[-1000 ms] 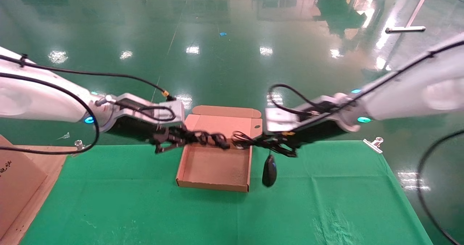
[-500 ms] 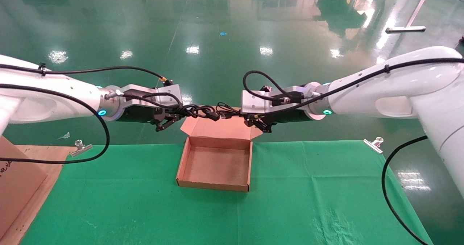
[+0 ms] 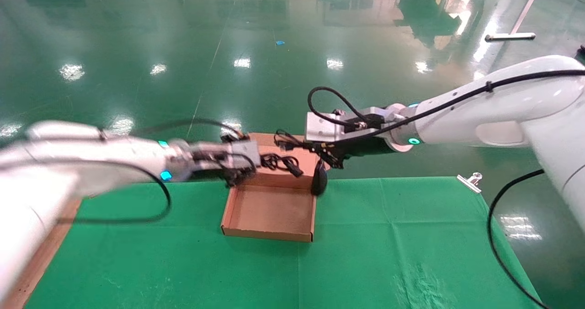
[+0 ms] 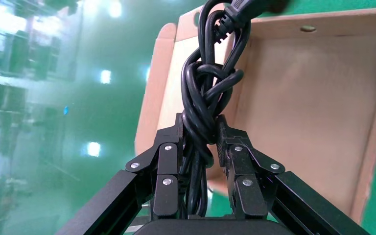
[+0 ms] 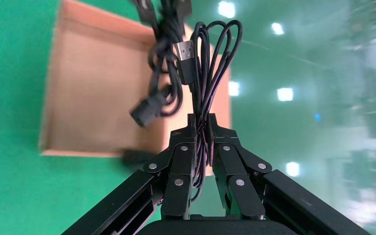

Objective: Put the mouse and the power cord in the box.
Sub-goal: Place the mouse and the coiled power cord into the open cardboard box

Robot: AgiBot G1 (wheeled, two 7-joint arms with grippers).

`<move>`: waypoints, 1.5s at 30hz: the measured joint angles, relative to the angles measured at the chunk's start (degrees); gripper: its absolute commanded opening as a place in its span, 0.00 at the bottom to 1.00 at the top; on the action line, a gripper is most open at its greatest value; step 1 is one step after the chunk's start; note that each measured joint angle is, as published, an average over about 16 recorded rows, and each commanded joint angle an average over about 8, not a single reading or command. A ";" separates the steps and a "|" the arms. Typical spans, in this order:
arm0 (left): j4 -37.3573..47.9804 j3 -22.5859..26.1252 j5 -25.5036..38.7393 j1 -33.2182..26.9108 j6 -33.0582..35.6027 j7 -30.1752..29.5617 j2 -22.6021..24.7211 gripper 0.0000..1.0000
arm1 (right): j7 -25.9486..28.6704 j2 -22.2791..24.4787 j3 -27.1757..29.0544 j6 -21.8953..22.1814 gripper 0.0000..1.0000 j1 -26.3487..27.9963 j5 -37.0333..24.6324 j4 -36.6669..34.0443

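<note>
Counting it off: one shallow tan cardboard mailer box (image 3: 269,208), lid folded back, a single small hole in that lid. One thick black power cord (image 3: 281,162), knotted into a bundle of loops, with one chunky plug end showing in the right wrist view. One small black oval mouse (image 3: 319,180), dangling, and one thin black cable (image 5: 210,58) looped above it, ending in one silver USB plug. Two white robot arms, two black grippers: the left gripper (image 4: 199,152) and the right gripper (image 5: 199,142), two fingers apiece. One green cloth (image 3: 365,254) over the table. One silver clip (image 3: 470,180) at its far right edge.
</note>
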 measured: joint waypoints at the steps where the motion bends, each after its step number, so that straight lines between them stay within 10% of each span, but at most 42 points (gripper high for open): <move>1: -0.90 -0.07 -0.66 1.20 -0.79 0.77 0.13 0.00 | 0.04 0.18 -0.13 -0.91 0.00 0.39 0.29 -0.36; 11: -7.84 3.27 -5.16 9.96 -5.03 4.42 0.58 0.01 | -2.80 2.02 -0.45 -10.31 0.00 3.84 2.18 -5.49; 19: -10.01 8.34 -6.75 11.60 -5.63 3.34 0.51 0.71 | -6.67 2.72 -0.24 -14.44 0.00 5.15 2.89 -9.81; 23: -10.56 10.63 -7.40 11.59 -6.70 2.57 0.49 0.62 | -8.10 2.66 -0.17 -15.48 0.00 5.46 3.06 -11.52; 30: -11.22 13.79 -9.32 11.38 -7.80 1.29 0.43 0.99 | -9.55 2.10 -0.09 -16.56 0.00 5.68 3.25 -13.57; 45: -11.55 18.30 -14.41 10.54 -9.56 0.86 0.30 1.00 | -9.04 0.18 -0.11 -15.86 0.00 6.00 3.53 -13.28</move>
